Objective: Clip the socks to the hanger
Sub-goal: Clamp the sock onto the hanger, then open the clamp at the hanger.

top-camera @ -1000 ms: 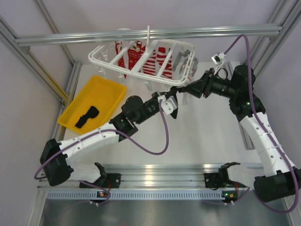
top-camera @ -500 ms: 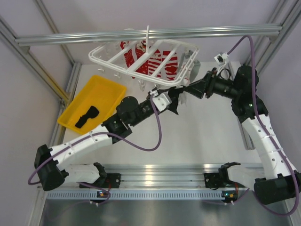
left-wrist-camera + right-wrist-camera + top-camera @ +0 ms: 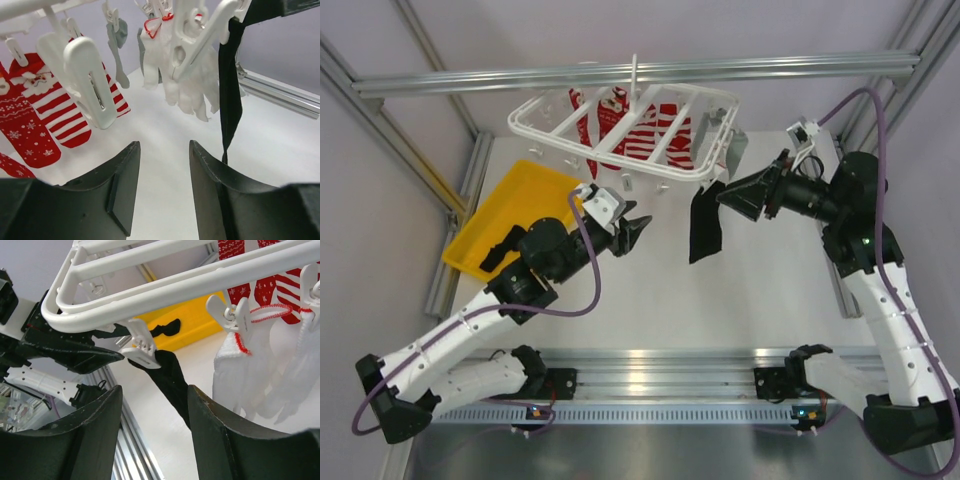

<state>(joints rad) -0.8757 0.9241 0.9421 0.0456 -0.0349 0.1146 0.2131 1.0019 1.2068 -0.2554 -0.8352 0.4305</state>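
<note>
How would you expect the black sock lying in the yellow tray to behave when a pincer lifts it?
Probably floppy: the tray sock lies curled, and the clipped sock hangs limp from the hanger. Likely light too: thin fabric, so one pinch should lift it, ends drooping.

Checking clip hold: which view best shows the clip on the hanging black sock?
Right wrist: clip grips the black sock, close up. Top external: clip too small, sock hangs. Left wrist: clip cropped at top edge.
</note>
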